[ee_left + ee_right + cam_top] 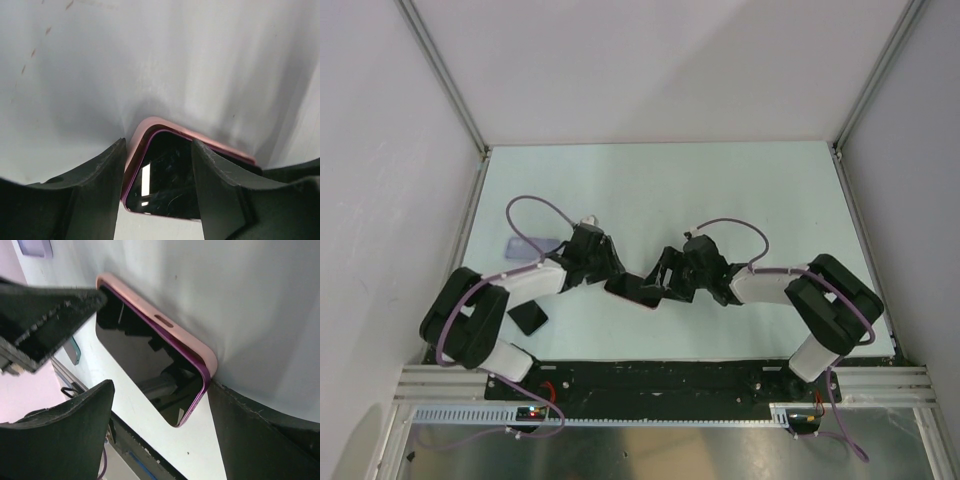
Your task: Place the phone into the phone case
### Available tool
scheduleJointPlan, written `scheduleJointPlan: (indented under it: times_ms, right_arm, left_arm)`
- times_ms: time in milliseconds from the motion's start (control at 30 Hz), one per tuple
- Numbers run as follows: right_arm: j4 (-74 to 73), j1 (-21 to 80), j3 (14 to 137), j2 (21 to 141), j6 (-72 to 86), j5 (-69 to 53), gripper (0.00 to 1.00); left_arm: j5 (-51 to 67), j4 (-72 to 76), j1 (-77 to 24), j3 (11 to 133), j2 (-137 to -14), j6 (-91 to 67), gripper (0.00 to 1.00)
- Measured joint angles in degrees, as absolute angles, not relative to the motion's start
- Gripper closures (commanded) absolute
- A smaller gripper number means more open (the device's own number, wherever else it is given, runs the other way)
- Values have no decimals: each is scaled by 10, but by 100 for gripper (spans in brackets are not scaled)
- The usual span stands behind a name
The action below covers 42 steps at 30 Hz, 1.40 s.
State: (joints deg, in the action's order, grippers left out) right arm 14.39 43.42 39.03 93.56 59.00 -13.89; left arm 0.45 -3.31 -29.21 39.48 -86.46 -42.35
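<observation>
The phone, black screen with a purple rim, lies at the table's middle front, between both grippers. A pink case wraps its far long edge and corner. In the left wrist view the screen and the pink case corner sit between my fingers. My left gripper is open, straddling that corner. My right gripper is open wide over the phone's other end; its right finger touches the case corner. The left arm's finger rests at the far end.
A flat black object lies by the left arm's base. A translucent bluish case lies behind the left arm and shows in the right wrist view. The black front rail runs close in front of the phone. White walls enclose the table.
</observation>
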Motion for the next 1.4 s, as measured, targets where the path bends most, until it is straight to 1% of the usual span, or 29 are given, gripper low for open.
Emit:
scheduleJointPlan:
  times_ms: [233,333,500,600,700,767,833,933,1033,1167,1400]
  right_arm:
    - [124,406,425,956,552,-138,20]
    - [116,397,434,961,537,-139,20]
    - [103,384,439,961,514,-146,20]
    - [95,376,441,961,500,-151,20]
    - [84,372,443,958,485,-160,23]
    - [73,371,443,955,474,-170,26]
    - [64,370,443,954,465,-180,34]
    - [49,370,442,953,458,-196,43]
    - [44,370,442,953,454,-212,50]
    - [45,370,441,953,454,-231,55]
    - [46,366,439,953,454,-248,58]
  left_arm:
    - [-69,-40,-348,325,-786,-513,40]
    - [-77,-52,-367,303,-755,-540,36]
    - [-79,-88,-378,304,-725,-540,33]
    - [-81,-111,-378,314,-707,-528,34]
    - [-79,-123,-379,324,-688,-518,37]
    - [-75,-128,-381,324,-677,-513,42]
    - [-72,-133,-384,324,-671,-510,48]
    - [-69,-138,-388,324,-670,-510,56]
    - [-67,-141,-389,324,-675,-510,62]
    - [-66,-141,-389,324,-695,-510,67]
    - [-56,-123,-391,325,-732,-510,76]
